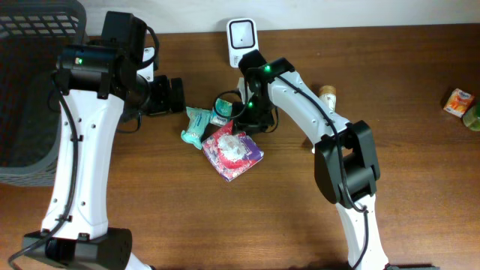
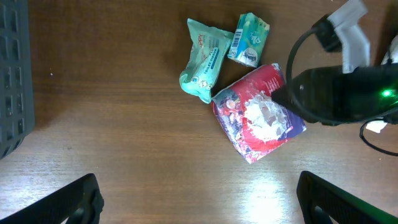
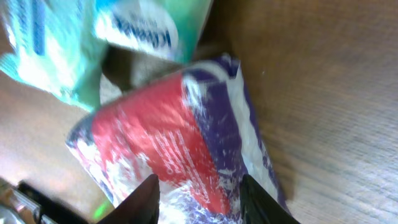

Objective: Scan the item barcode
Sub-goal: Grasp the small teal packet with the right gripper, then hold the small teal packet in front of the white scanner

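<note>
A red and purple packet (image 1: 232, 152) lies on the wooden table; it also shows in the left wrist view (image 2: 258, 115) and fills the right wrist view (image 3: 161, 130). My right gripper (image 1: 251, 120) is over its far end, and its fingers (image 3: 202, 199) are partly open above the crinkled wrapper. My left gripper (image 1: 169, 95) hangs open to the left of the items, with only bare table between its fingers (image 2: 199, 199). The white barcode scanner (image 1: 241, 36) stands at the back edge. No barcode shows on the packet.
A teal packet (image 1: 196, 124) and a small teal tissue pack (image 1: 223, 109) lie touching the red packet. A dark basket (image 1: 30, 90) stands at the far left. A small bottle (image 1: 327, 93) and an orange pack (image 1: 458, 101) sit to the right.
</note>
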Controlling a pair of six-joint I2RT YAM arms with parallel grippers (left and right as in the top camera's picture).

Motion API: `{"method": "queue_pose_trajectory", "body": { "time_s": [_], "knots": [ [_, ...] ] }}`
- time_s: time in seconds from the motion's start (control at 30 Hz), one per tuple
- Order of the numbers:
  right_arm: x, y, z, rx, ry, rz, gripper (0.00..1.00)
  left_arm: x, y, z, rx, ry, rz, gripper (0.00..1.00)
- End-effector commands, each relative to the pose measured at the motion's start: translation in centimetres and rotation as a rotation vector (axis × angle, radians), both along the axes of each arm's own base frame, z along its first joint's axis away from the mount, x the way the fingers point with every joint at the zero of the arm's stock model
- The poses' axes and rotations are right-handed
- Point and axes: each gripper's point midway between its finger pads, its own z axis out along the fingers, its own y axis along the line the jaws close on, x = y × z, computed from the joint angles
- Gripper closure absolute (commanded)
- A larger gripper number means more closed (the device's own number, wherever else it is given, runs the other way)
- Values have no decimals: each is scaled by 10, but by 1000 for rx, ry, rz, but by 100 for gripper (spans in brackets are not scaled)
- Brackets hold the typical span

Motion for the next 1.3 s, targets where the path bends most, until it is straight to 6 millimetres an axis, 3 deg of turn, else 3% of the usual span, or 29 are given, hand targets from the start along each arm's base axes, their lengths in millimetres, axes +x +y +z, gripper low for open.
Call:
{"method": "queue_pose_trajectory", "body": {
  "time_s": [0.0, 0.07, 0.13, 0.2, 0.27, 0.33, 0.5, 0.53, 0.57, 0.6, 0.7, 0.8, 0.9, 0.93, 0.97, 1.0, 1.03, 1.17, 1.2, 1.27],
  "knots": [
    [62, -2, 44, 17, -280, -85, 36, 0, -1, 1, 7, -8, -17, 1],
    [97, 11, 58, 81, -431, -99, 36, 0, -1, 1, 8, -7, -17, 1],
    [103, 11, 43, 67, -407, -163, 36, 0, -1, 1, 8, -7, -17, 1],
    [102, 6, 8, 19, -331, -234, 36, 0, -1, 1, 8, -8, -17, 1],
    [93, 13, -22, 39, -239, -232, 36, 0, -1, 1, 7, -7, -17, 1],
    [86, 18, -40, 36, -181, -259, 42, 0, -1, 1, 7, -7, -17, 1],
    [72, 31, -63, 2, -134, -282, 44, 0, -1, 1, 8, -7, -17, 1],
    [72, 30, -65, -4, -125, -302, 57, 0, -1, 1, 8, -7, -17, 1],
    [73, 31, -65, 2, -124, -309, 80, 0, -1, 1, 8, -7, -17, 1],
    [73, 32, -64, 6, -122, -307, 96, 0, -1, 1, 8, -7, -17, 1],
    [90, 7, -35, 21, -167, -318, 96, 0, -1, 1, 8, -7, -17, 1],
    [101, -50, -2, -5, -191, -325, 96, 0, -1, 1, 8, -7, -17, 1],
    [101, -113, -13, -179, -178, -368, 96, 0, -1, 1, 8, -7, -17, 1],
    [102, -120, -14, -193, -182, -368, 94, 0, -1, 1, 8, -7, -17, 1],
    [101, -124, -14, -190, -181, -342, 52, 0, -1, 1, 7, -7, -17, 1],
    [99, -125, -15, -198, -175, -337, 38, 0, -1, 1, 7, -7, -17, 1],
    [96, -126, -17, -206, -164, -332, 36, 0, -1, 1, 7, -7, -17, 1],
    [82, -137, -36, -271, -121, -337, 36, 0, -1, 1, 8, -7, -17, 1],
    [81, -136, -39, -272, -122, -334, 41, 0, -1, 1, 7, -7, -17, 1],
    [85, -126, -46, -255, -153, -321, 62, 0, -1, 1, 8, -7, -17, 1]
  ]
}}
